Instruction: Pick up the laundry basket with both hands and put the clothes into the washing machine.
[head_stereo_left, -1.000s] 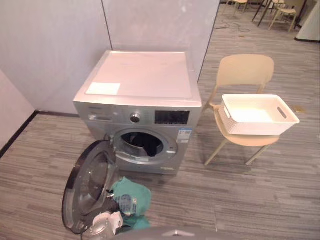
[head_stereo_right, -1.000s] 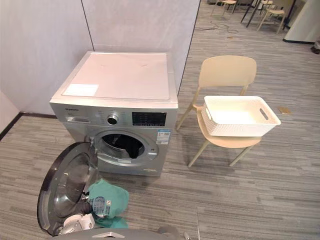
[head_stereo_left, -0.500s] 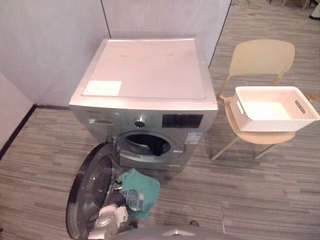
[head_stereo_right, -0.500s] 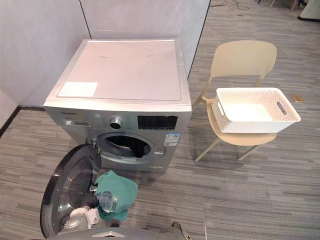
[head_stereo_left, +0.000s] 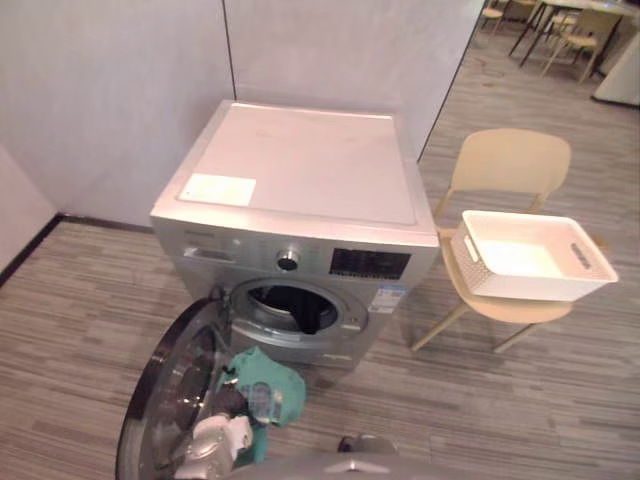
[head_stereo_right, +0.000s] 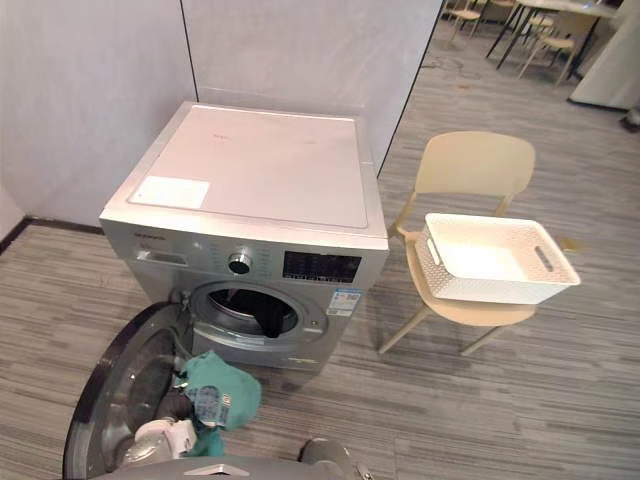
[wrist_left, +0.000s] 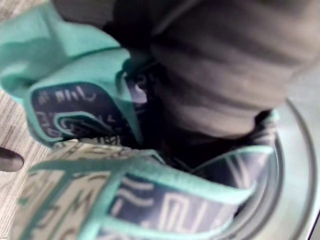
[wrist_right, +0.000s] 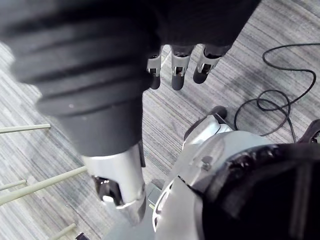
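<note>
The front-loading washing machine (head_stereo_left: 300, 190) filled the centre of the head view, its round door (head_stereo_left: 165, 390) swung open toward the lower left. At the right, a beige chair (head_stereo_left: 510, 160) carried the white laundry basket (head_stereo_left: 540, 287), which looked empty. It sat open side up, its long axis running left to right across the frame with a handle slot at each short end. It looked stiff and light, best taken by those slots.

A teal printed garment (head_stereo_left: 270, 378) hung bunched at the lower left, between the door and the drum mouth. Soft and limp, it showed no clear long axis, so a gathered fold seemed the best hold. The left hand (wrist_left: 220, 75) was buried in it, and its grip could not be told. The right hand (wrist_right: 175, 60) hung relaxed and empty over the floor.
</note>
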